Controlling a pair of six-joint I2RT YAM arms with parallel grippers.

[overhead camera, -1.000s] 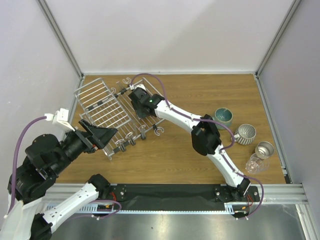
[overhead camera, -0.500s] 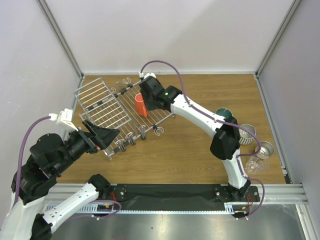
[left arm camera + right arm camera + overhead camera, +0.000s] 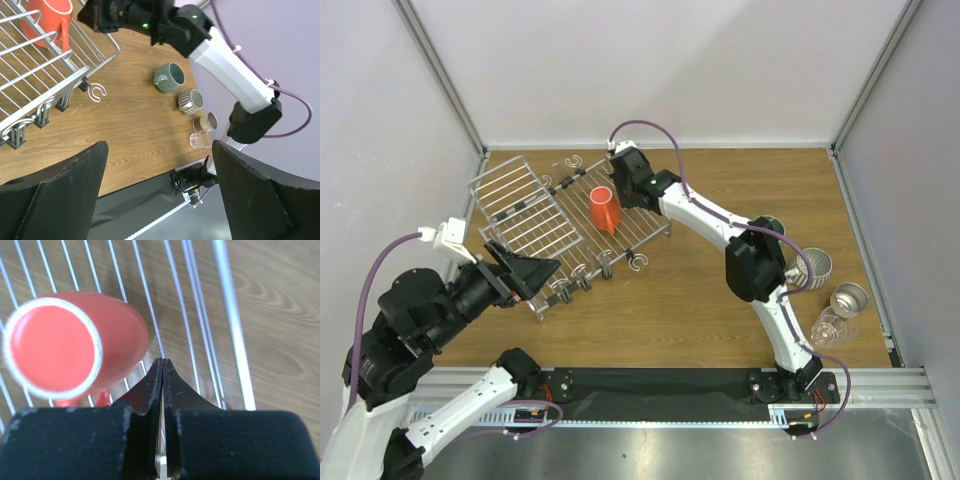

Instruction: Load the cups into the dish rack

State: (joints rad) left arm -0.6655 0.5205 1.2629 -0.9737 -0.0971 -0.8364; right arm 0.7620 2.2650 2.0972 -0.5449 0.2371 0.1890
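The red mug (image 3: 603, 208) rests on the wire dish rack (image 3: 525, 215), bottom up with its handle low, and nothing holds it. My right gripper (image 3: 620, 193) hovers just to its back right, jaws shut and empty. In the right wrist view the mug (image 3: 70, 350) lies left of the closed fingertips (image 3: 162, 362) over the rack rods (image 3: 222, 315). The other cups stand on the table at the right: teal mug (image 3: 170, 78), white ribbed mug (image 3: 812, 267), metal cup (image 3: 848, 299), clear glass (image 3: 827, 328). My left gripper (image 3: 535, 270) is open near the rack's front left.
The right arm (image 3: 720, 225) stretches across the table's middle and covers most of the teal mug from above. A wire hook (image 3: 638, 262) on the rack's front edge sticks out over the wood. Walls close in the table on three sides.
The right gripper let go of the red mug, drew back to the right and closed its jaws. The mug stays on the rack. The left arm has hardly moved.
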